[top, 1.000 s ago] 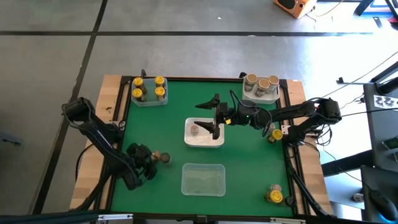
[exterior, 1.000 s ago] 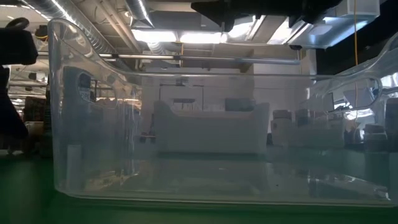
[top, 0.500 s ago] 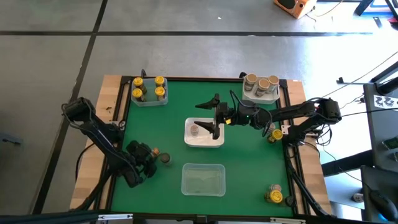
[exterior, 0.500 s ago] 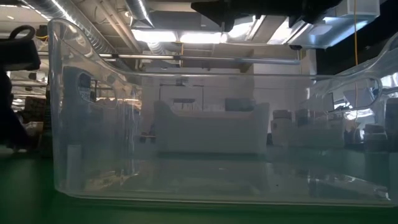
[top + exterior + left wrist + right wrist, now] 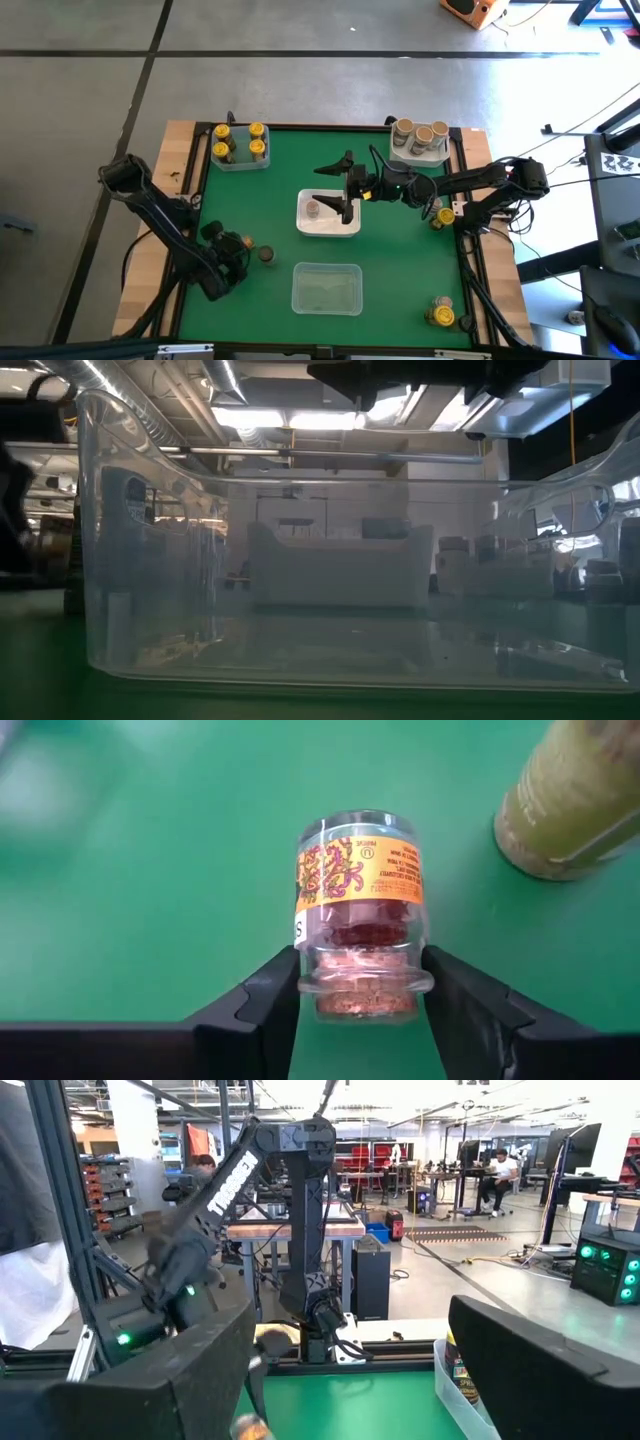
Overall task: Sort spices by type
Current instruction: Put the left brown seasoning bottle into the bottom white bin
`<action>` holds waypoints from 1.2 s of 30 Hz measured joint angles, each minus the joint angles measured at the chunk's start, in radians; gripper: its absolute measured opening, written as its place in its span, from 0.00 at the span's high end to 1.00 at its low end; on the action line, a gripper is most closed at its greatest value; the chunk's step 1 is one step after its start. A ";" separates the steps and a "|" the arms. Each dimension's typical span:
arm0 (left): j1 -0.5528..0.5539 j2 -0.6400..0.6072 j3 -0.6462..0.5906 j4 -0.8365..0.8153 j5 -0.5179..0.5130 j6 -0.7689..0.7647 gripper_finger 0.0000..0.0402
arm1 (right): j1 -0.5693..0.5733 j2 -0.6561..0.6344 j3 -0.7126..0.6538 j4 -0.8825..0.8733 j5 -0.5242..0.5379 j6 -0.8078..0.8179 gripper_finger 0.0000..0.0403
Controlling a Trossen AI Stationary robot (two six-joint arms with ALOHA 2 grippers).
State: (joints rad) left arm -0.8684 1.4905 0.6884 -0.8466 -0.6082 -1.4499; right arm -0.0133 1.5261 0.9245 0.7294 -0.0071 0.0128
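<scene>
Green mat [image 5: 290, 170] covers the table, wood strips along left and right edges, grey floor around.

Far left: clear bin [image 5: 240, 160] holding four yellow-lid jars [image 5: 239, 141].

Near left: left gripper [image 5: 358, 1005] low over the mat, fingers [image 5: 268, 1003] clamped on a cork-stoppered jar [image 5: 360, 915] with reddish spice and an orange label. Just beside it stands a greenish jar [image 5: 572, 805], apart from the fingers. From above this pair shows as small jars [image 5: 264, 254] by the gripper, left of the near bin.

Centre: white bin [image 5: 328, 216] with one grey-brown-lid jar [image 5: 312, 208] in its left end. Right gripper [image 5: 345, 187] hangs above this bin, jaws spread wide, nothing between them.

Near centre: clear bin [image 5: 326, 288], nothing in it; it fills the low view [image 5: 340, 580].

Far right: white bin [image 5: 418, 150] with three tan-lid jars [image 5: 421, 132].

Right edge: one yellow-lid jar [image 5: 442, 216] on the mat under the right arm; another yellow-lid jar [image 5: 441, 314] at the near right corner, close to the mat edge.

Open mat lies between the far bins and at near left.
</scene>
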 joint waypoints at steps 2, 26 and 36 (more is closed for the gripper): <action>0.010 -0.007 0.064 -0.107 0.010 0.033 0.57 | 0.000 0.000 0.000 -0.002 0.000 0.000 0.17; 0.517 -0.006 0.659 -0.422 0.126 0.961 0.55 | 0.000 -0.311 0.000 -0.560 0.113 -0.045 0.17; 0.683 0.220 0.865 -0.467 0.242 1.256 0.56 | 0.000 -0.430 0.000 -0.742 0.196 -0.056 0.17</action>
State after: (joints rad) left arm -0.1857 1.7103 1.5539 -1.3140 -0.3664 -0.1944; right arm -0.0133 1.0963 0.9245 -0.0129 0.1885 -0.0427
